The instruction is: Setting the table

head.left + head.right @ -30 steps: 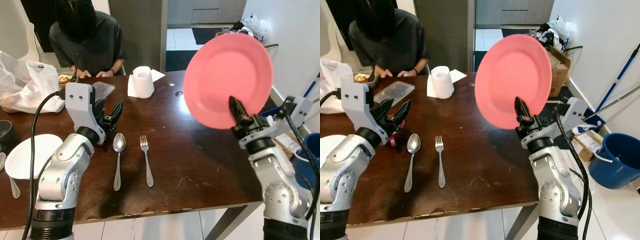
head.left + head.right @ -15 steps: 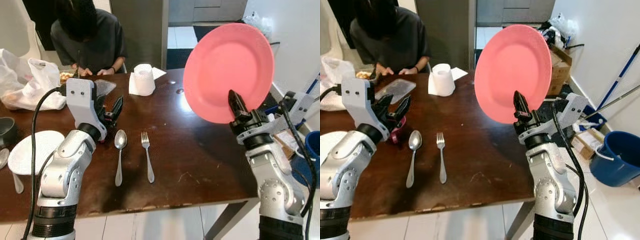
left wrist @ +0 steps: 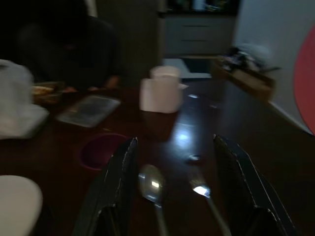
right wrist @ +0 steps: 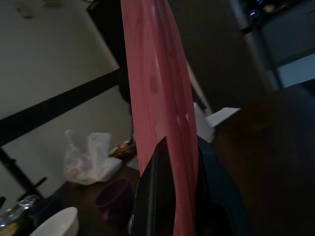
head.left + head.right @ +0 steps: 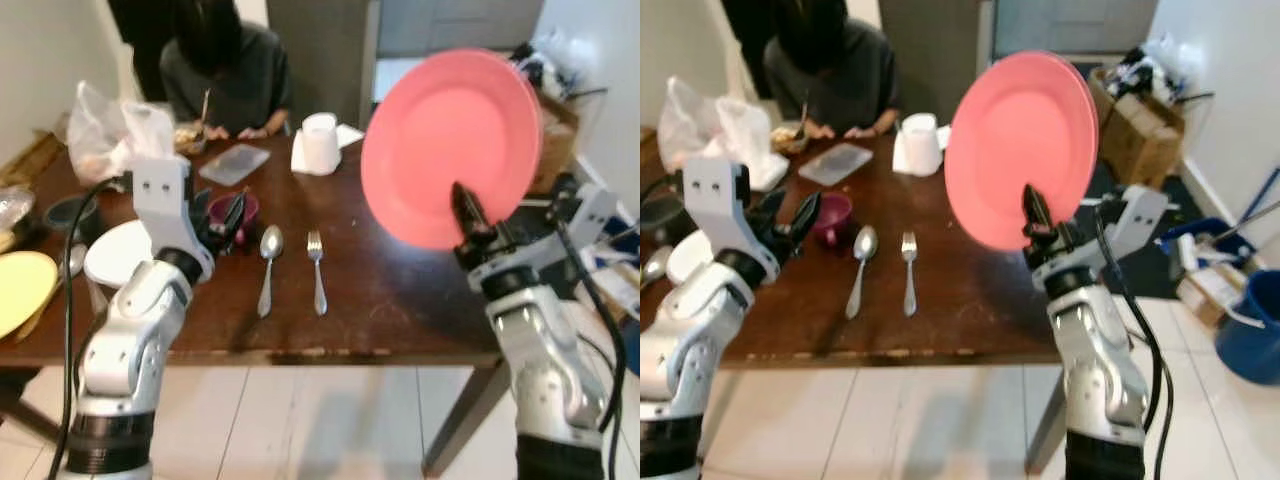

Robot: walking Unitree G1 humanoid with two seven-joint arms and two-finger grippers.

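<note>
My right gripper (image 5: 468, 214) is shut on the lower rim of a pink plate (image 5: 450, 140), holding it upright on edge above the dark wooden table's (image 5: 400, 300) right end. In the right wrist view the black fingers (image 4: 158, 187) clamp the plate (image 4: 156, 83) from both sides. A spoon (image 5: 267, 266) and a fork (image 5: 316, 270) lie side by side mid-table. My left gripper (image 5: 228, 214) hovers open just left of the spoon, beside a purple mug (image 5: 240, 205). The left wrist view has the spoon (image 3: 151, 180) and fork (image 3: 201, 186) between its spread fingers (image 3: 119, 182).
A person sits eating at the far side. A paper towel roll (image 5: 320, 143), a clear lid (image 5: 232, 163) and a plastic bag (image 5: 112, 128) lie near them. A white plate (image 5: 115, 255), a yellow plate (image 5: 18, 292) and a dark bowl (image 5: 68, 212) occupy the left end. A blue bucket (image 5: 1252, 335) stands on the floor at right.
The camera has drawn back from the table, so more of its left end and the floor show. The pink plate stays upright in my right gripper. My left gripper stays open.
</note>
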